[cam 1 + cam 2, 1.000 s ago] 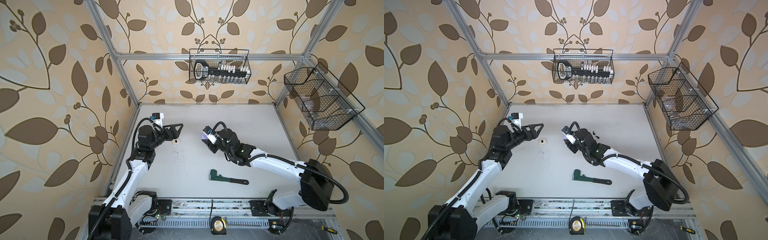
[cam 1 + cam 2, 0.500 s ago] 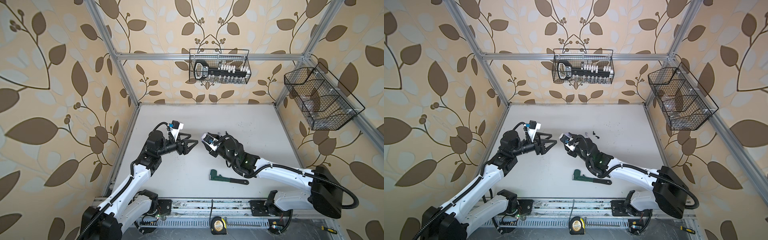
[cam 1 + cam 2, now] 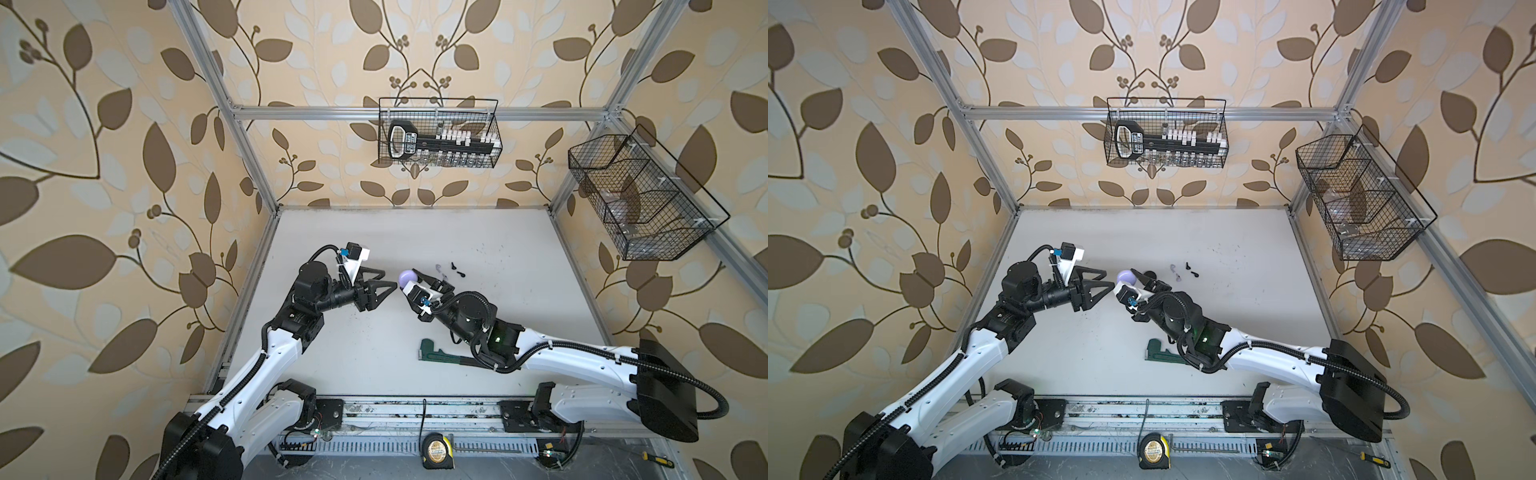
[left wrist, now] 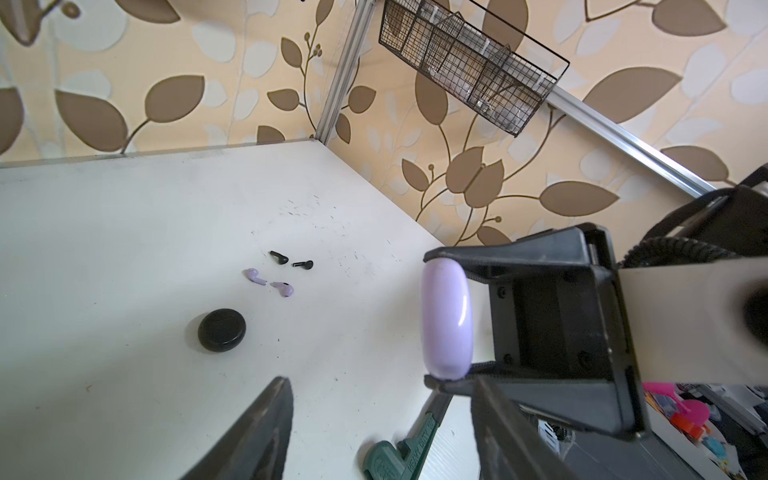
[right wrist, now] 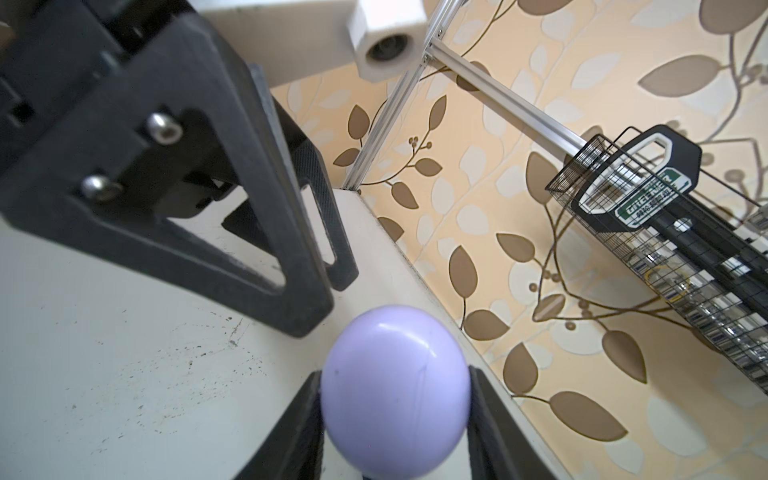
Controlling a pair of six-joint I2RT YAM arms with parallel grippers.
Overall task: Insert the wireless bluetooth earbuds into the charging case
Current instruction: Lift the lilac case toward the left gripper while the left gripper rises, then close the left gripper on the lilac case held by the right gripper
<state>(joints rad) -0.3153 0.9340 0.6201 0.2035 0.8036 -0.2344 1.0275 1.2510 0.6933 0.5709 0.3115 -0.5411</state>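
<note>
My right gripper (image 5: 395, 374) is shut on a lavender charging case (image 5: 395, 386), held edge-on above the table (image 3: 519, 249). The same lavender case (image 4: 446, 320) hangs just beyond the tips of my left gripper (image 4: 380, 381), which is open with nothing between its fingers. In both top views the left gripper (image 3: 390, 279) points at the case (image 3: 406, 277) from the left, almost touching. Two lavender earbuds (image 4: 254, 276) (image 4: 283, 288) and two black earbuds (image 4: 279, 257) (image 4: 304, 264) lie on the table behind. No white earbuds show.
A black puck-shaped case (image 4: 222, 330) lies shut on the table near the earbuds. A green pipe wrench (image 3: 440, 353) lies toward the front, under the right arm. Wire baskets hang on the back wall (image 3: 438, 137) and the right wall (image 3: 640, 195). A tape measure (image 3: 435, 449) sits on the front rail.
My left gripper has swung right to the lavender case, and its jaws have narrowed. The right gripper has tilted the case toward it and kept its grip.
</note>
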